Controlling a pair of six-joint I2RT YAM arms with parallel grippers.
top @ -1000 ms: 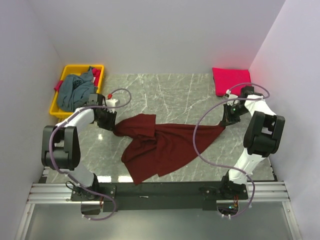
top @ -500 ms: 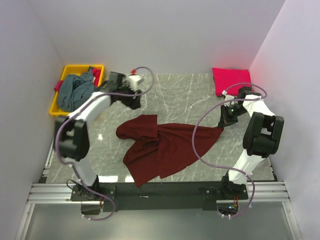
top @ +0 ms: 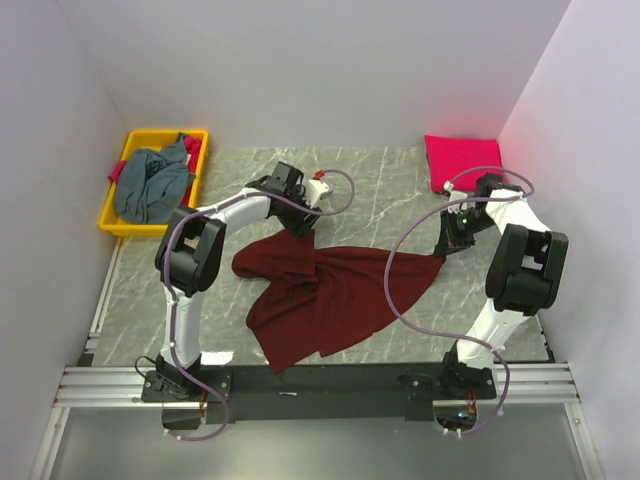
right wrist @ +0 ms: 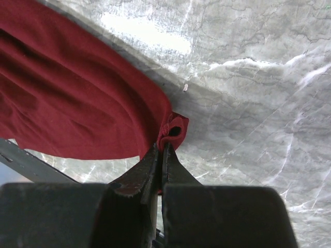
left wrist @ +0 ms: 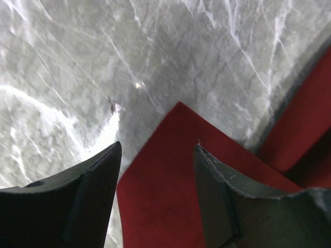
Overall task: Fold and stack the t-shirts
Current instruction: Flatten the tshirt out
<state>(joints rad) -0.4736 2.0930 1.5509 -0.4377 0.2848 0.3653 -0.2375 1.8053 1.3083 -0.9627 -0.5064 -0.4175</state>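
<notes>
Progress at inspection: one of at least four garments appeared finished. The pink-red t-shirt lay folded into a flat square at the far right corner of the bench. It was judged to be the base of the stack, and nothing lay on top of it.

The maroon t-shirt was on the middle of the bench, spread out but creased, with folds bunched toward its left side. No fold had been made in it.

The right hand was clamped on a small pinch of the maroon t-shirt's right edge, the jaws pressed together with cloth puckered between them. The left hand was at the garment's far left corner with its fingers apart and nothing gripped. The wrist view showed a cloth corner below the gap, and whether the fingers touched it could not be told.

The grey-blue t-shirt lay heaped in the yellow bin at the far left, unfolded.

Outstanding, in the inspector's judgement: flattening and folding the maroon garment, placing it on the pink-red one, then doing the same with the grey-blue one and the pink-red cloth in the bin. At most one quarter was complete.
</notes>
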